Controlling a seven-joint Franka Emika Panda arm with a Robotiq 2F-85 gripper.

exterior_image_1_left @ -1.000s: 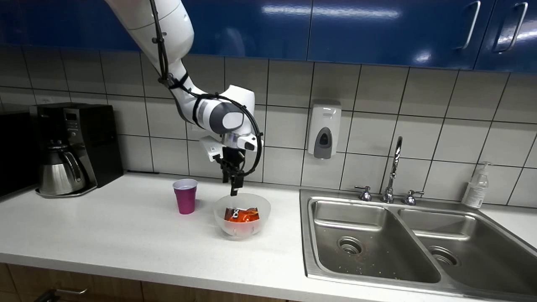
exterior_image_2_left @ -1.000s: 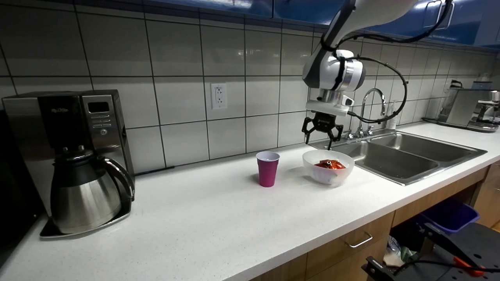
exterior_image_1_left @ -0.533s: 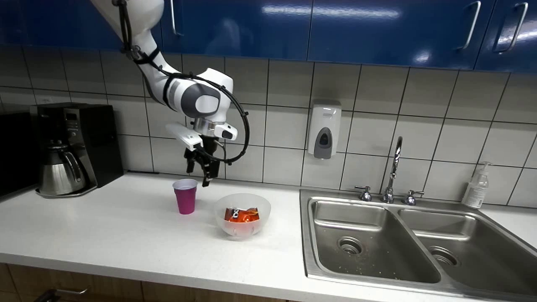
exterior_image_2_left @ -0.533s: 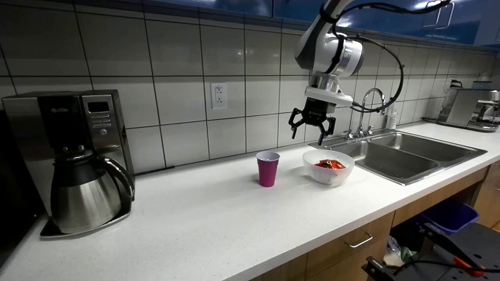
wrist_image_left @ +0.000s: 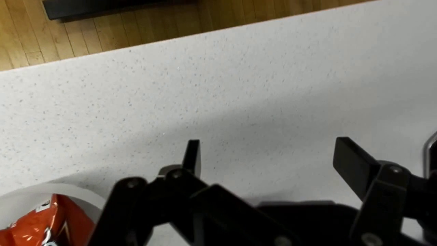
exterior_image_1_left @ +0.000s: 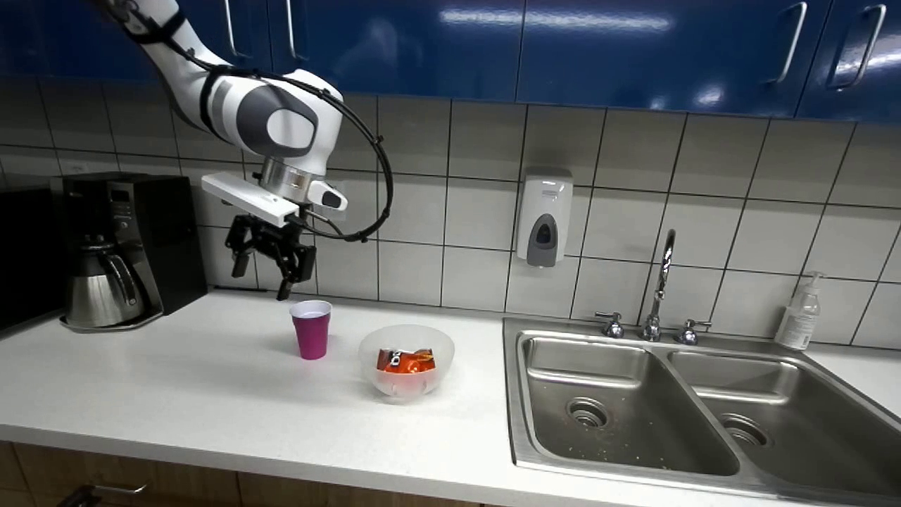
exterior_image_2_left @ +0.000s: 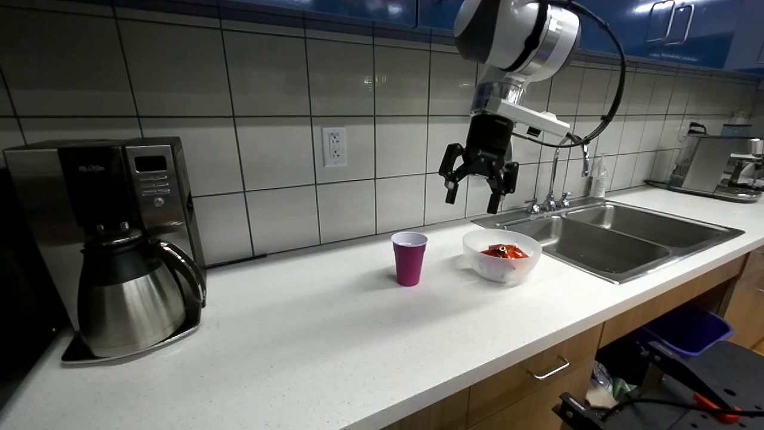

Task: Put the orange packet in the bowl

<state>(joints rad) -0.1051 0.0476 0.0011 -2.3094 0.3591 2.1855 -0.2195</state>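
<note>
In an exterior view, arm (exterior_image_1_left: 281, 127) reaches down from the upper left. Gripper (exterior_image_1_left: 262, 278) hangs left of centre, tilted, fingers spread, above the counter (exterior_image_1_left: 176, 394). Lower fingertip appears just above the cup (exterior_image_1_left: 312, 334); depth between the two hard to judge. Cup upright. Packet (exterior_image_1_left: 406, 362) lies inside the bowl (exterior_image_1_left: 408, 336), below centre of the frame; bowl stands right of the cup, apart from it. Coffee maker (exterior_image_1_left: 165, 239) at the left edge, sink (exterior_image_1_left: 518, 401) lower right, dispenser (exterior_image_1_left: 544, 218) on the wall (exterior_image_1_left: 482, 211) right of centre, blue cabinets (exterior_image_1_left: 422, 49) along the top.

In an exterior view, outlet (exterior_image_2_left: 335, 147) left of centre; gripper right of centre, upper half, pointing down, fingers well apart. Packet shows orange-red with darker marks inside the bowl, right of centre. Cup to the bowl's left, gap between. Bin (exterior_image_2_left: 692, 331), purple, lower right.

Wrist view: fingers rise from the bottom edge, wide gap, counter visible through it. Packet in bowl at lower left corner, both cut by the frame. Wood floor (wrist_image_left: 20, 34) upper left. Dark shape (wrist_image_left: 433, 153) at right edge, cut off; cannot tell what.
</note>
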